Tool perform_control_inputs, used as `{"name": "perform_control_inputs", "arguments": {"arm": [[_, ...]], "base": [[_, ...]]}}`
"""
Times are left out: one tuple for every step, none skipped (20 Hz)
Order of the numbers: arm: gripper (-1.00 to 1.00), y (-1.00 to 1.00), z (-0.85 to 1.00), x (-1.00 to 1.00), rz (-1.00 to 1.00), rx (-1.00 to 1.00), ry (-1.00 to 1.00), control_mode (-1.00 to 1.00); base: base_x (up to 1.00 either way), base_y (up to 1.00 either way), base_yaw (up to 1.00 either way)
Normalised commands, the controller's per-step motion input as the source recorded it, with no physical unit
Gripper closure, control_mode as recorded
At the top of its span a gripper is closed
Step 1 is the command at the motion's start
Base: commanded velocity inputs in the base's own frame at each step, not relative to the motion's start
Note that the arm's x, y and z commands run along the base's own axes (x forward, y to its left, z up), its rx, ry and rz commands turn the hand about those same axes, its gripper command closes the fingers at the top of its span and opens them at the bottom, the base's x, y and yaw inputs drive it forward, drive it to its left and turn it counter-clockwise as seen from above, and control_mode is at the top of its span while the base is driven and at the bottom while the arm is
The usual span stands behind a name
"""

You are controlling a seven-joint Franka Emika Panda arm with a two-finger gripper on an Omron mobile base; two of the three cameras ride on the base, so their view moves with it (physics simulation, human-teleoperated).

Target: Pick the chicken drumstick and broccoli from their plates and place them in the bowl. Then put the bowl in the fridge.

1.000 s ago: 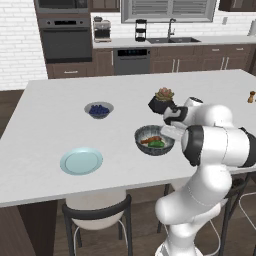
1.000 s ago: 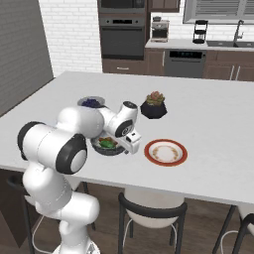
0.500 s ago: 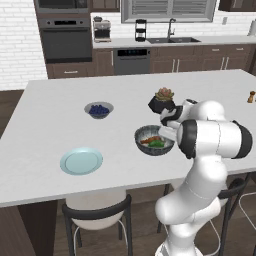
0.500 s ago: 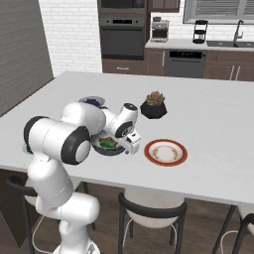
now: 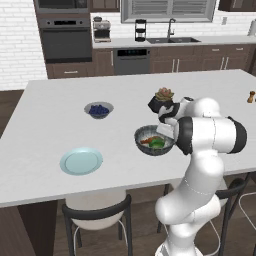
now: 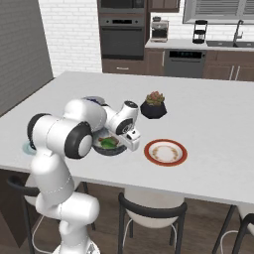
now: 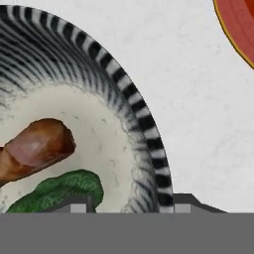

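Note:
The dark speckled bowl (image 5: 142, 134) stands on the island counter near its front edge. In the hand view, the reddish-brown chicken drumstick (image 7: 34, 149) and the green broccoli (image 7: 59, 191) lie inside the bowl (image 7: 124, 94). My gripper (image 7: 131, 203) hangs over the bowl's right rim with one fingertip inside and one outside; the jaws are part closed, still open, and the inner finger stands clear of the wall. The light blue plate (image 5: 81, 161) lies bare at the left. The red-rimmed plate (image 6: 165, 152) lies bare to the right of the bowl (image 6: 106, 149). The fridge is out of view.
A small grey bowl of blueberries (image 5: 98, 109) stands behind and left of the bowl. A black succulent pot (image 5: 161, 101) sits just behind my hand. A pepper mill (image 5: 250, 96) stands at the far right. Bar stools (image 5: 97, 215) line the counter's front edge.
The jaws have narrowed around the bowl's rim and the hand has settled slightly lower. The bowl and both plates have not moved.

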Motion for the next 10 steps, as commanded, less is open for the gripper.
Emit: {"name": "perform_control_inputs", "arguments": {"arm": [[1.0, 0.03, -0.29, 0.0, -0.02, 0.0, 0.0, -1.0], [1.0, 0.02, -0.31, 0.0, -0.02, 0.0, 0.0, -1.0], [1.0, 0.06, -0.34, 0.0, -0.02, 0.01, 0.0, -1.0], [1.0, 0.12, -0.35, 0.0, -0.03, 0.02, 0.0, -1.0], [1.0, 0.14, -0.24, 0.0, -0.03, 0.02, 0.0, -1.0], [1.0, 0.1, -0.14, 0.0, -0.03, 0.01, 0.0, -1.0], [1.0, 0.05, -0.05, 0.0, -0.04, 0.01, 0.0, -1.0], [1.0, 0.02, 0.0, 0.0, -0.04, 0.01, 0.0, -1.0], [1.0, 0.0, 0.0, 0.0, -0.06, 0.01, 0.0, -1.0], [1.0, 0.0, 0.0, 0.0, -0.06, 0.01, 0.0, -1.0]], "base": [[0.0, 0.0, 0.0], [0.0, 0.0, 0.0], [0.0, 0.0, 0.0], [0.0, 0.0, 0.0], [0.0, 0.0, 0.0], [0.0, 0.0, 0.0], [0.0, 0.0, 0.0], [0.0, 0.0, 0.0], [0.0, 0.0, 0.0], [0.0, 0.0, 0.0]]}}
